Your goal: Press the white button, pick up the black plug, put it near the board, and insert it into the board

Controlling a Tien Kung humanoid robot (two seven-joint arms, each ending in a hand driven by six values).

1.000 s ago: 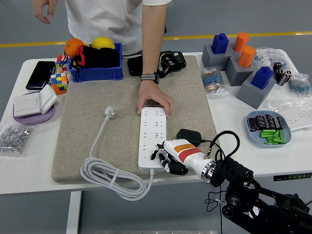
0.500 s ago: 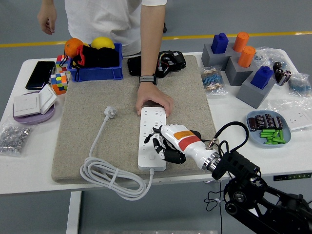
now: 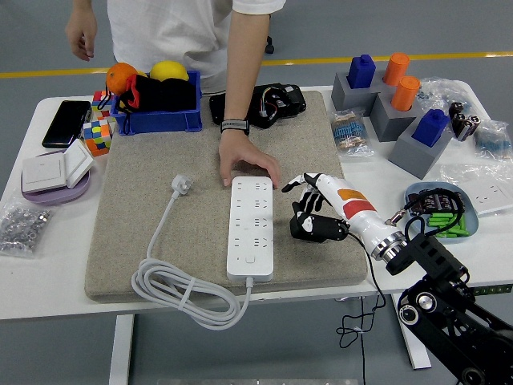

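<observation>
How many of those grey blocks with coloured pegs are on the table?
3, all at the far right: one with blue and orange pegs, one with an orange peg, one with a blue peg.

One power strip [image 3: 251, 228] sits mid-frame on one grey mat [image 3: 144, 233], with one white cord [image 3: 180, 293] coiled at lower left ending in one white plug [image 3: 183, 186]. One black plug [image 3: 317, 227] is held up in the robot hand, right of the strip.

Upper right: three grey blocks [image 3: 417, 152], carrying two blue pegs [image 3: 362, 70] and two orange ones [image 3: 397, 68]. One blue dish [image 3: 473, 212] sits at right, its batteries too small to count.

Upper left: one blue bin [image 3: 156, 120], one orange [image 3: 122, 78], one lemon [image 3: 170, 70], two cubes [image 3: 97, 135], one phone [image 3: 66, 122], two wall switches [image 3: 56, 168] on one purple plate [image 3: 52, 192]. One screw bag [image 3: 20, 227] at far left.

One robot hand [image 3: 309, 200], two human hands [image 3: 248, 160].
</observation>
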